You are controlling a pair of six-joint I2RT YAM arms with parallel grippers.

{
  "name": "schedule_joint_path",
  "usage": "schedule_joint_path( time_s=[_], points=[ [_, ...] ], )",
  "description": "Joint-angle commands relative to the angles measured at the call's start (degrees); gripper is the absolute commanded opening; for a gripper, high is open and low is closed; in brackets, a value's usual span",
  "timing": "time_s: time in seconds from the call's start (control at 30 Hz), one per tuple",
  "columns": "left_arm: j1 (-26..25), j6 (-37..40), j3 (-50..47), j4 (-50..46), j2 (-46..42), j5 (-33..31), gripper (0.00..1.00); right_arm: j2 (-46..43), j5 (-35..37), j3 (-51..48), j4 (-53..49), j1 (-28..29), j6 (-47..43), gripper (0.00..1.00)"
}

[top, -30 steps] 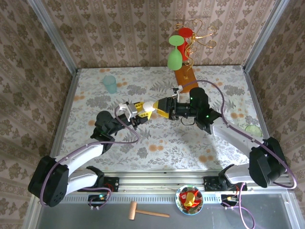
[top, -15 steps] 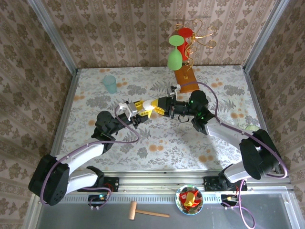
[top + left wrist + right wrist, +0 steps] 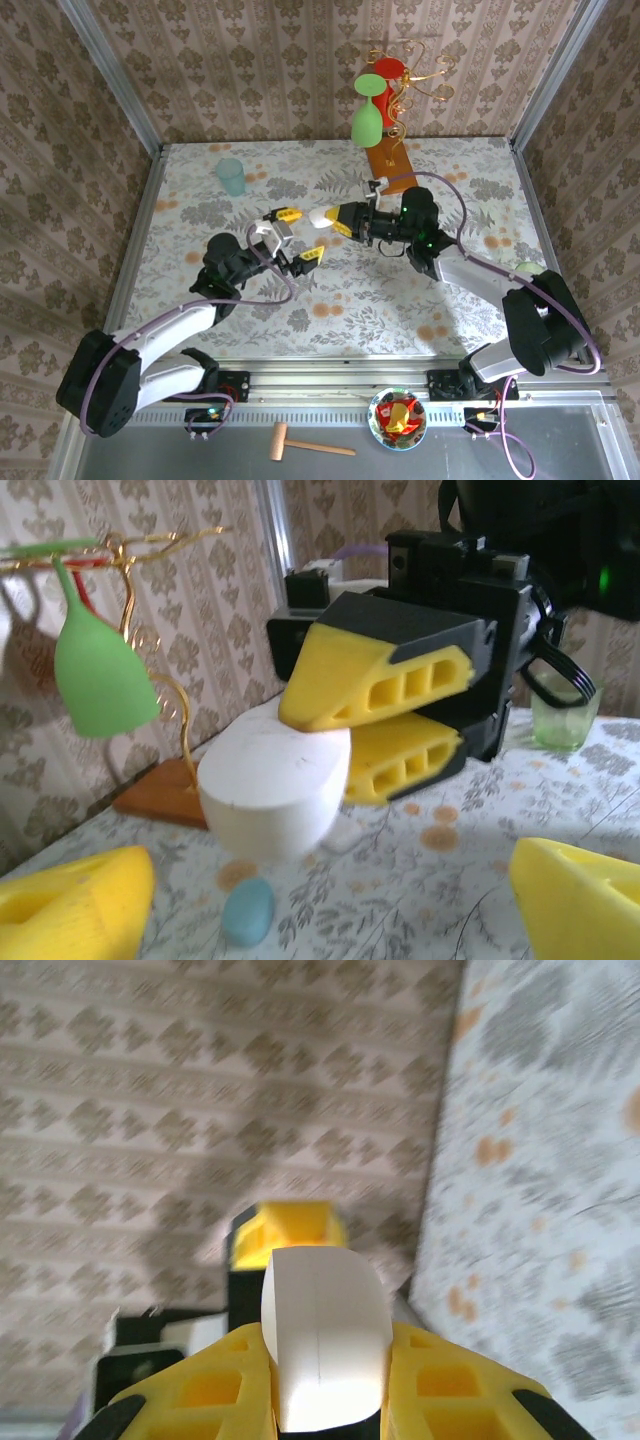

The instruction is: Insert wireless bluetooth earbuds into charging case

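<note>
White and glossy, the charging case (image 3: 270,790) is pinched in the right jaws, whose yellow fingers (image 3: 385,680) are pressed onto it from above and below. It is held clear of the desk (image 3: 400,300), over the middle of it.

In the left wrist view the case is shown from the side as a rounded white body at the tips of those fingers. In the right wrist view the same case is shown end on, with a fine line running down its middle and a yellow finger at each side. In the top view it is seen as a small white lump at the tip of the right arm, with the left jaws near it.

The left jaws are spread wide and grip nothing. In the top view one yellow finger (image 3: 286,213) is set toward the far edge of the desk and the other toward the near edge, neither touching the case. In the left wrist view their tips are seen at the two bottom corners, well apart.

On the desk beneath the case a small pale blue piece (image 3: 247,910) is shown by the left wrist view, and a blurred white piece (image 3: 345,832) lies near it. Whether these are earbuds cannot be told.

A green glass (image 3: 366,122) is hung from a gold wire stand (image 3: 410,85) at the far edge. A teal cup (image 3: 231,176) is set near the far left corner, and a pale green cup (image 3: 560,715) at the right edge.
</note>
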Motion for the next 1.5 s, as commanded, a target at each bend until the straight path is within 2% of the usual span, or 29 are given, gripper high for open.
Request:
schedule_joint_path(
  time_s=[0.0,0.07,0.23,0.47,0.77,0.87,0.93,1.07,1.23,1.3,1.4,1.47],
  points=[
    [-0.71,2.31,-3.41,-6.12,-1.04,-5.41,0.96,0.21,9.73,0.0,-11.41,-1.53,-12.32,0.19],
    [-0.93,1.53,-4.73,-8.02,-1.04,-8.2,0.98,2.14,12.87,0.94,-13.79,-1.8,-16.33,0.19],
    [-1.46,0.54,-7.36,-9.81,-0.83,-12.05,1.0,10.24,16.32,4.42,-15.18,-2.0,-19.87,0.21],
    [-1.46,2.44,-8.14,-11.03,-0.65,-10.94,1.0,20.19,18.08,5.6,-12.84,-1.92,-19.52,0.22],
    [-1.16,2.13,-7.94,-9.81,-0.38,-8.41,1.0,24.0,20.12,2.95,-11.88,-1.98,-20.24,0.3],
    [-0.61,0.94,-7.94,-9.0,-0.62,-9.76,1.0,21.37,22.18,2.43,-14.01,-1.98,-22.68,0.48],
    [0.1,-0.34,-7.7,-8.98,-1.39,-11.69,1.0,18.75,24.39,2.3,-16.56,-1.98,-25.83,0.64],
    [1.97,-0.79,-5.34,-12.5,-4.14,-19.2,1.0,11.06,30.71,2.25,-23.75,-2.05,-35.21,0.85],
    [7.23,-1.79,-3.4,-16.4,-9.97,-29.03,1.0,-2.67,46.47,0.27,-30.63,-2.34,-49.23,0.96],
    [11.38,-0.08,-2.89,-18.69,-10.92,-33.24,1.0,-8.81,54.55,-2.01,-30.69,-3.12,-54.67,0.98],
    [15.64,2.34,-3.96,-18.06,-10.09,-38.31,1.0,-15.21,61.26,-7.09,-26.69,-6.28,-62.84,1.0],
    [18.64,2.78,-5.23,-16.54,-7.98,-40.18,1.0,-16.86,61.9,-10.99,-22.49,-9.92,-66.62,1.0]
  ],
)
